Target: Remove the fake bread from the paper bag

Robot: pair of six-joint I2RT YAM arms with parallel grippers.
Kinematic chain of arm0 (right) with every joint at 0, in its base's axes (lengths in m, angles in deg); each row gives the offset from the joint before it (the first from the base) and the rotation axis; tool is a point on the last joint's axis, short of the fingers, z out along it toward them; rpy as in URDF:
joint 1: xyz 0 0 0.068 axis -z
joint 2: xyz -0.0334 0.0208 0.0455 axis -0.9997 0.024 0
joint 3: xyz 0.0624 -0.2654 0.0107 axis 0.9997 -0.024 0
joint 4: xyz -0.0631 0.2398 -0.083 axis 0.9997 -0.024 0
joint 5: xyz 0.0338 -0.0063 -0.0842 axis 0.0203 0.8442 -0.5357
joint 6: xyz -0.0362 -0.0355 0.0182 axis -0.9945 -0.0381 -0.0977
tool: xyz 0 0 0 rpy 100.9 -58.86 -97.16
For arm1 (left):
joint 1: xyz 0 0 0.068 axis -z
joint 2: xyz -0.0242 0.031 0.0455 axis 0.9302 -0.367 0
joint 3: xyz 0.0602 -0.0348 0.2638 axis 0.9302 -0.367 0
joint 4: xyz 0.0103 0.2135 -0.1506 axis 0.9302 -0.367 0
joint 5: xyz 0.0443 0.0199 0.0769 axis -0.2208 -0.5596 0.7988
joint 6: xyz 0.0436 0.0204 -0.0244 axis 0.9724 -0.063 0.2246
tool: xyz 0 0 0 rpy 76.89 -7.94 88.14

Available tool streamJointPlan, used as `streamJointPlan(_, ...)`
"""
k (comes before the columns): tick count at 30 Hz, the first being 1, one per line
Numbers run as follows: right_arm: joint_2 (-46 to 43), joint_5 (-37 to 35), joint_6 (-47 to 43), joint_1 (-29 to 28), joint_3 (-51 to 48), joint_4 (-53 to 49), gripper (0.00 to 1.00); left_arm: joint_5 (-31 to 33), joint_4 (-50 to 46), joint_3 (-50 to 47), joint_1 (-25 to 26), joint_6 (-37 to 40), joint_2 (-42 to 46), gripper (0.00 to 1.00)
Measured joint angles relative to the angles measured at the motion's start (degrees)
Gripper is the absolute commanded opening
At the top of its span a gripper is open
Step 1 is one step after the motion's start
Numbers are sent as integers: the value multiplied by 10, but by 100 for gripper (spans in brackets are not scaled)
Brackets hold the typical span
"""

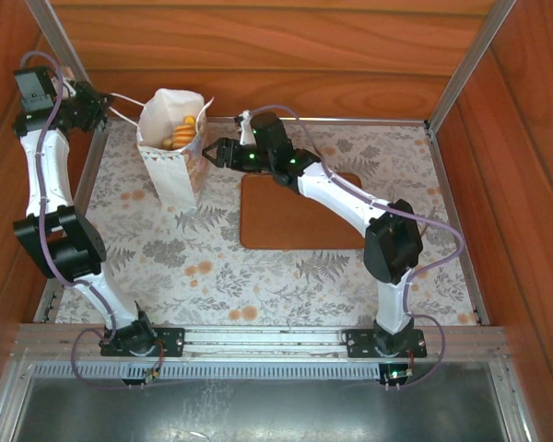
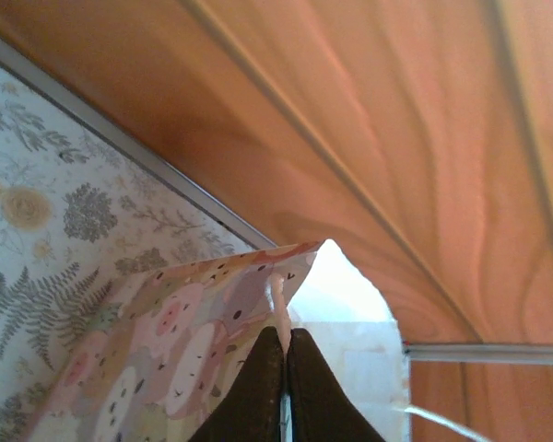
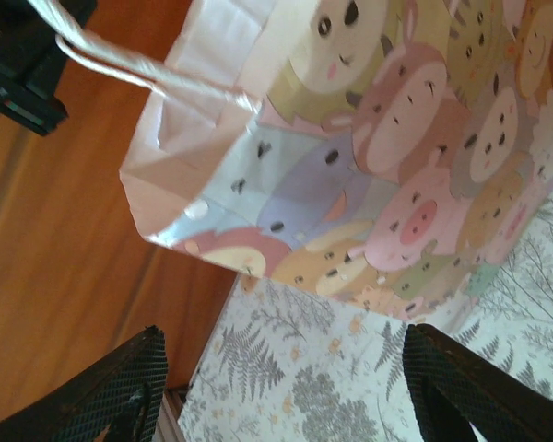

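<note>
The left hand is pinching the thin cord handle of the paper bag, its fingers pressed flat together on the cord in the left wrist view. Since the cord is running fairly straight to the rim, I judge it is steadying the bag and holding that side of the mouth open. The bag is standing upright at the back-left of the bench, close to the wooden wall. The fake bread is sitting inside it, golden tops showing through the open mouth (none is lying outside the bag yet). The left arm is stretching far back along the left edge, elbow folded, wrist turned toward the bag. The right hand is hanging just beside the bag's right wall, fingers spread with nothing between them, probably lining up to reach into the mouth. The right arm is reaching diagonally over the brown tray, its wrist pointing left at the bag.
</note>
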State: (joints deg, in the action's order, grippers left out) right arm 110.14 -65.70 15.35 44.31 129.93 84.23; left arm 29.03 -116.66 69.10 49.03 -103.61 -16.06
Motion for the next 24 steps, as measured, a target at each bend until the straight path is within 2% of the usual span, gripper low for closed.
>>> streamJointPlan(5,22,11,20,0,30,1,78,-17,0,6,0,-6,0,0)
streamJointPlan(13,69,24,61,0,92,-10,78,-37,0,6,8,-10,14,0)
streamJointPlan(18,91,24,75,0,130,-23,78,-38,1,2,16,-10,25,18)
streamJointPlan(24,92,25,80,0,138,-30,78,-38,1,-1,17,-10,26,19)
